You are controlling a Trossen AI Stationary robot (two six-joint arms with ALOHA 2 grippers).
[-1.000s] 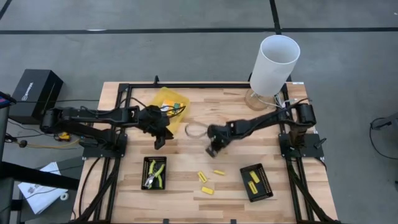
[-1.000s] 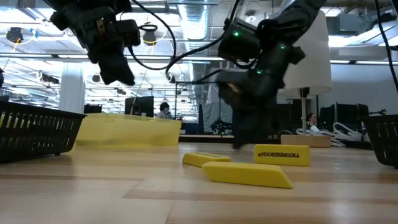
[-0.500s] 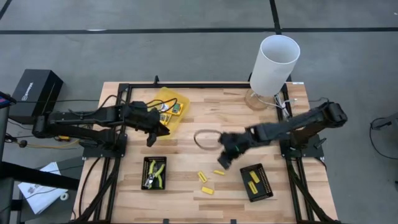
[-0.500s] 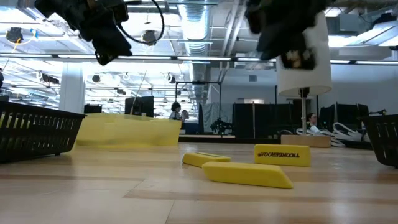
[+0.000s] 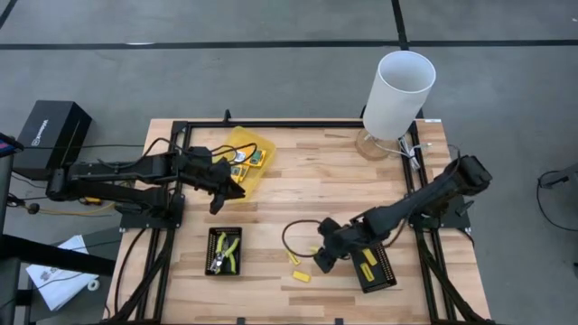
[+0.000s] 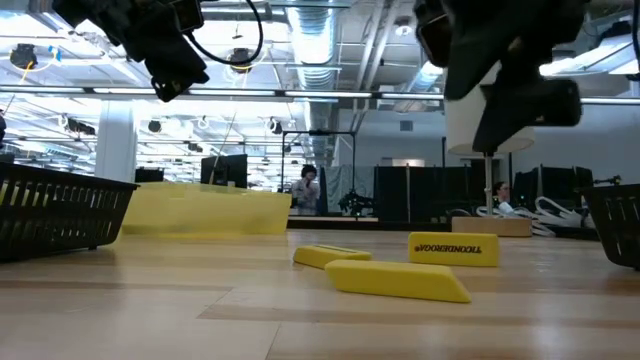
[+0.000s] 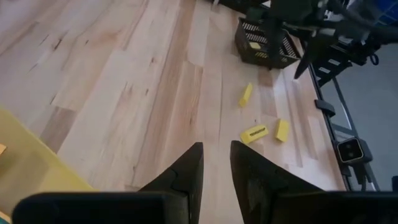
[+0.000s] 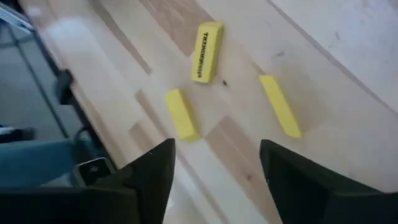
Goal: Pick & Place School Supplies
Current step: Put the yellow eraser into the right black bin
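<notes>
High view shows the right gripper (image 5: pixel 323 256) stretched low across the table, fingers spread wide and empty, hovering just beside three yellow pieces (image 5: pixel 301 264) on bare wood between the two black trays (image 5: pixel 372 264). Left gripper (image 5: pixel 219 190), fingers narrowly parted and empty, hangs beside the yellow container (image 5: pixel 242 155), well apart from those pieces.

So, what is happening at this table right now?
The right gripper hangs open and empty over three loose yellow pieces on the wooden table, beside the black tray that already holds two. The left gripper waits by the translucent yellow container, holding nothing. A second black tray holds the plier-like tool.
</notes>
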